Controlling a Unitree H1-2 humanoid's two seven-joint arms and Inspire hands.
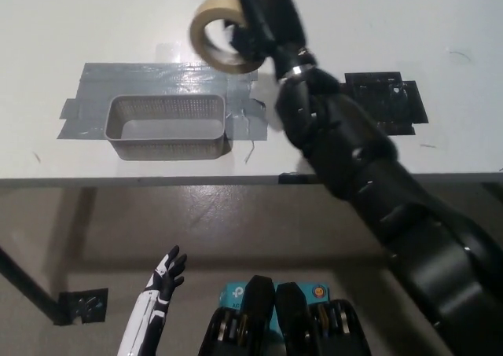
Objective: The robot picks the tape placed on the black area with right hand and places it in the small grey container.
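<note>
My black right hand point(267, 18) is shut on a cream roll of tape point(218, 34), holding it in the air above the table, up and to the right of the small grey mesh container point(167, 126). The container stands empty on a patch of grey tape point(94, 89) stuck to the white table. The black area point(389, 100) lies to the right of my forearm with nothing on it. My white left hand point(165, 281) rests low at the bottom left, below the table edge, fingers apart and holding nothing.
The white table's front edge point(157, 181) runs across the middle of the picture. Below it is the floor, with a small black marker point(82, 306) at the lower left. A dark table leg point(23, 285) slants there too.
</note>
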